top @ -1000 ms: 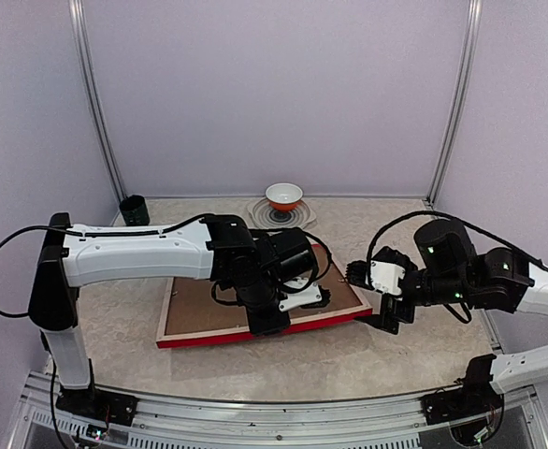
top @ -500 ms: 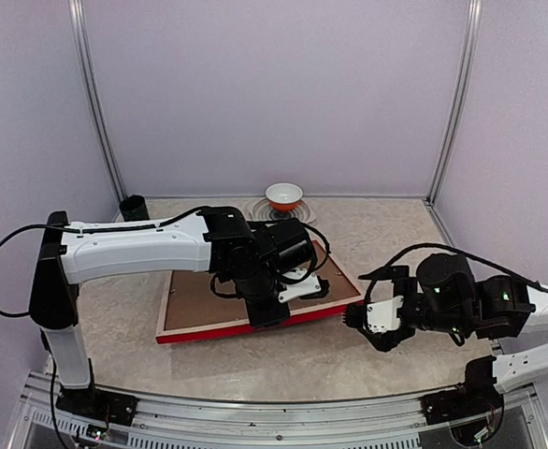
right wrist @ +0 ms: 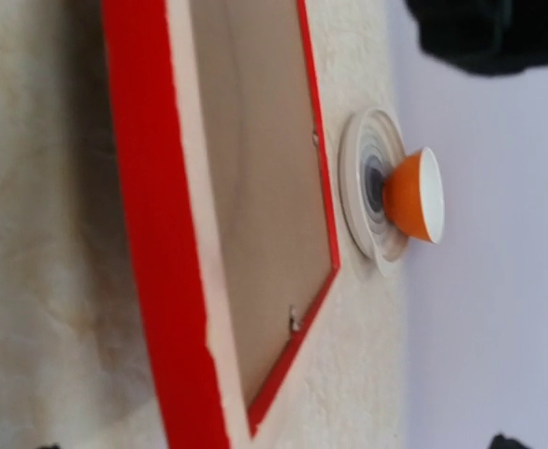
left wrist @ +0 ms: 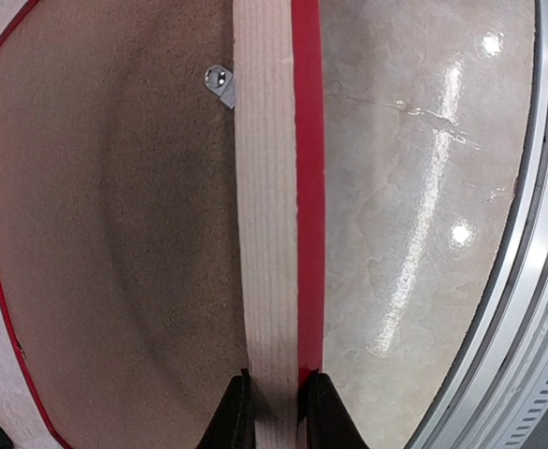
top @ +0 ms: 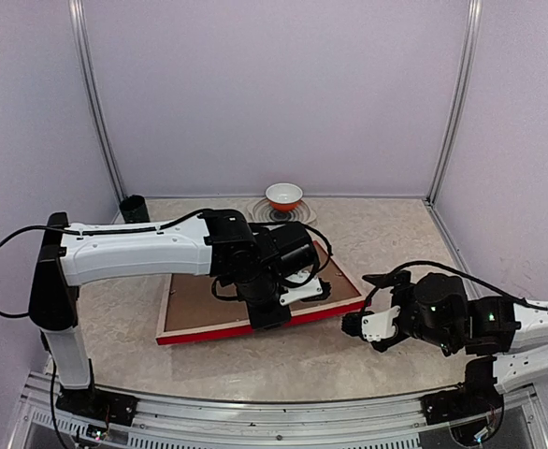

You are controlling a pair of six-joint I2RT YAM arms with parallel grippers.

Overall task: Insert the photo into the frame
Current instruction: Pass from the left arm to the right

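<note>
The left arm (top: 134,253) reaches over the glossy red rectangular frame (top: 220,334), left fingers (left wrist: 229,426) clenched on its near rail; right fingers (top: 353,324), low nearby, apparently splayed.

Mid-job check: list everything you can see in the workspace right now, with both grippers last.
frame: one, red with a pale wood back edge, back-up mid-table, its near side held up off the table.
backing board: one, brown, set in the frame's back.
photo: none in view.
bowl: one, orange outside and white inside, on the plate.
plate: one, white with dark rings, back centre.
cup: one, black, back left corner.
table: one, beige marbled, under everything.
left gripper: one, black fingers, shut on the frame's near rail.
right gripper: one, open, right of the frame, holding nothing.
</note>
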